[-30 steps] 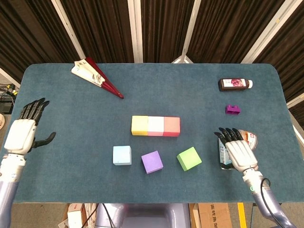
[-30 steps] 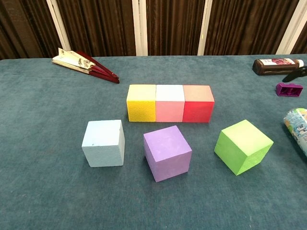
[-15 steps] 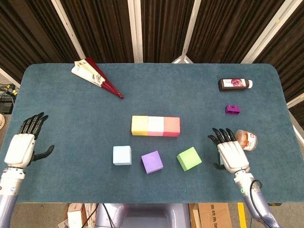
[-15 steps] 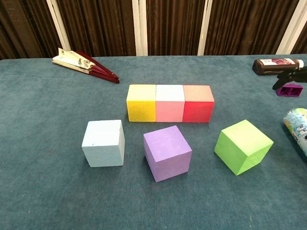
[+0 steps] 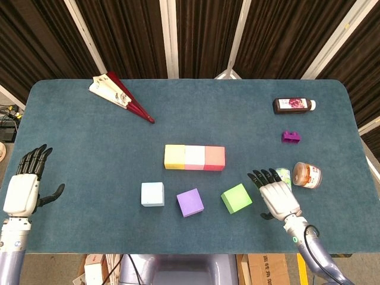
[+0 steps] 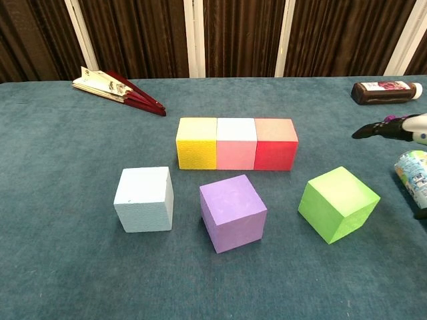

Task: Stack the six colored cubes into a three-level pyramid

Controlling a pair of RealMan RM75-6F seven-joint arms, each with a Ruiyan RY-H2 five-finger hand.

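Teal surface [image 5: 89,142]: yellow cube [image 5: 174,157], pink cube [image 5: 195,158], red cube [image 5: 214,158] touching in 1 row. Right hand [image 5: 276,196] spread wide, empty, beside green cube [image 5: 236,198]. Left hand [image 5: 24,188] spread, empty.

Chest camera caught barely anything of the right hand [image 6: 393,129]: dark fingertips poked in at the frame's right edge and the palm was cut off. The canister [image 6: 415,175] lying there was cropped by that same edge. Up top, the head camera showed the right hand [image 5: 275,194] covering most of that canister [image 5: 283,176], so only a sliver showed. The left hand [image 5: 25,187] never appeared in the chest view at all. The bottle [image 5: 293,105] label was too small to read.
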